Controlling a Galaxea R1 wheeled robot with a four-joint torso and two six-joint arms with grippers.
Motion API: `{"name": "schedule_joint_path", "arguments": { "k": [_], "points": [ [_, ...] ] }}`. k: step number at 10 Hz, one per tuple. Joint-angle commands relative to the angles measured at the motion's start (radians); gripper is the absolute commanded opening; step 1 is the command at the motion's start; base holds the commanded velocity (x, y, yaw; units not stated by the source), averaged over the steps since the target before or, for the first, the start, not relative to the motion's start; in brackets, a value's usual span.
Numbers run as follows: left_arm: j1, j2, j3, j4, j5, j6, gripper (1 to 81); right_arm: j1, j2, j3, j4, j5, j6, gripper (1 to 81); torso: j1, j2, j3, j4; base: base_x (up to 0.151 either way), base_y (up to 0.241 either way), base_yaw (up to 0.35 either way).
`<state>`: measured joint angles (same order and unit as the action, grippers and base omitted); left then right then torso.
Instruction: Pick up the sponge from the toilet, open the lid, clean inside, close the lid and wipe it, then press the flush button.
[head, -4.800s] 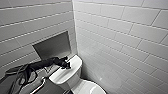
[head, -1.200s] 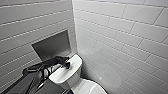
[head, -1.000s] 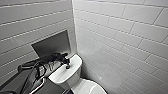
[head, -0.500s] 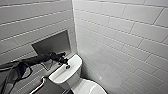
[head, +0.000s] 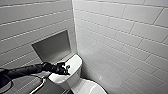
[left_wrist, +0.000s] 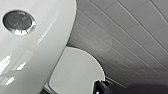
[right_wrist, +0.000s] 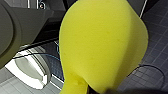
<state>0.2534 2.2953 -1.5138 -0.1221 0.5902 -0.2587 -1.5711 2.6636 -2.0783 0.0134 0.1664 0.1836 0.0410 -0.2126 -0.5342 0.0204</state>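
Note:
My left gripper is shut and hovers over the white tank top, at its middle. In the left wrist view the flush button, dark and round, sits in the glossy tank top close below. The lid is down over the bowl, and it shows as a white oval in front of the tank. The sponge, bright yellow, looms large in the right wrist view. It is pinched at its narrow end by my right gripper.
Grey tiled walls meet in a corner right behind the toilet. A recessed niche opens in the left wall above the tank. A metal bar runs low at the left. Dark floor tiles with cables lie under the right arm.
My left arm has gone from a bent pose to a flatter reach across the tank top. The gripper stays over the middle of the tank.

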Motion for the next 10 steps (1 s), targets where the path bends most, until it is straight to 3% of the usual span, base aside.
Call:
{"name": "schedule_joint_path", "arguments": {
  "k": [1,3,6,10],
  "points": [
    [0.532,-0.304,0.247,0.255,-0.278,0.024,1.0,-0.01,0.041,-0.072,-0.001,-0.064,-0.007,1.0,0.0,0.0,0.027,0.0,0.0,0.0,0.0],
    [0.75,-0.278,0.212,0.353,-0.423,0.023,1.0,-0.011,0.075,-0.143,0.0,-0.062,-0.007,1.0,0.0,0.0,0.042,0.0,0.0,0.0,0.0],
    [0.966,-0.123,-0.011,0.419,-0.522,0.024,1.0,-0.005,0.106,-0.182,0.0,-0.064,-0.01,1.0,-0.001,0.0,0.099,0.0,0.0,0.0,0.0],
    [1.097,0.101,-0.292,0.446,-0.53,0.026,1.0,-0.005,0.118,-0.203,0.0,-0.064,-0.01,1.0,-0.002,-0.001,0.174,0.0,0.0,0.0,0.0]
  ]
}}
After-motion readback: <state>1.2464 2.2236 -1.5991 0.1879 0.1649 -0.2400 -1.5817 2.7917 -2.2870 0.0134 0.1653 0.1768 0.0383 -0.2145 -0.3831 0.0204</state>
